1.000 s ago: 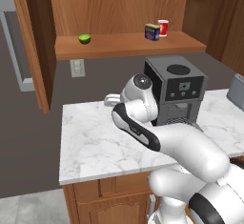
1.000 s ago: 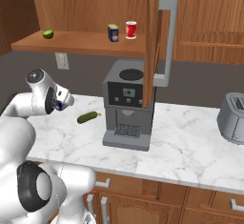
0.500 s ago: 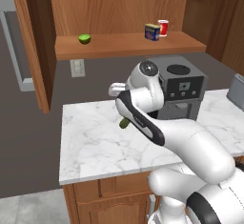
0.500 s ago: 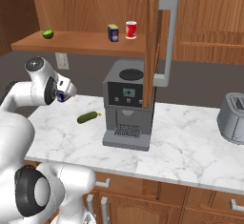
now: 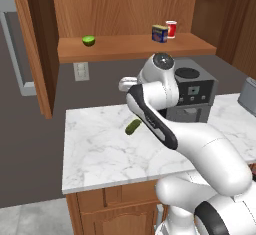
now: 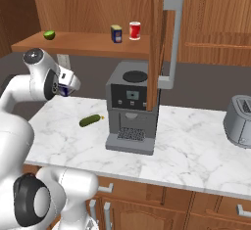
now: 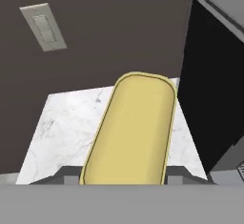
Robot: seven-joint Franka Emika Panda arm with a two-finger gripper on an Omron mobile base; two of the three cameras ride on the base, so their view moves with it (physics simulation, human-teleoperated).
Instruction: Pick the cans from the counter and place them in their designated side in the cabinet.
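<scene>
My gripper [image 6: 67, 83] is shut on a can [image 7: 131, 132], whose yellow top faces the hand camera; its dark blue side [image 6: 62, 91] shows under the hand in the right base view. The held can hangs above the left part of the marble counter [image 5: 100, 154], left of the coffee machine. The second can [image 5: 159, 33] stands on the plank shelf of the cabinet [image 5: 125, 46], right beside a red-and-white can [image 5: 171, 29]. From the right base, that second can [image 6: 116, 33] sits mid-shelf.
A green pickle [image 5: 133, 127] lies on the counter below the hand. The grey coffee machine [image 6: 130, 106] stands close to its right. A lime [image 5: 88, 41] sits at the shelf's left. The open cabinet door [image 5: 30, 44] hangs at the left, and a toaster [image 6: 240, 121] stands far right.
The arm has risen from the counter with the can in its gripper, uncovering the pickle. The shelf items have not moved.
</scene>
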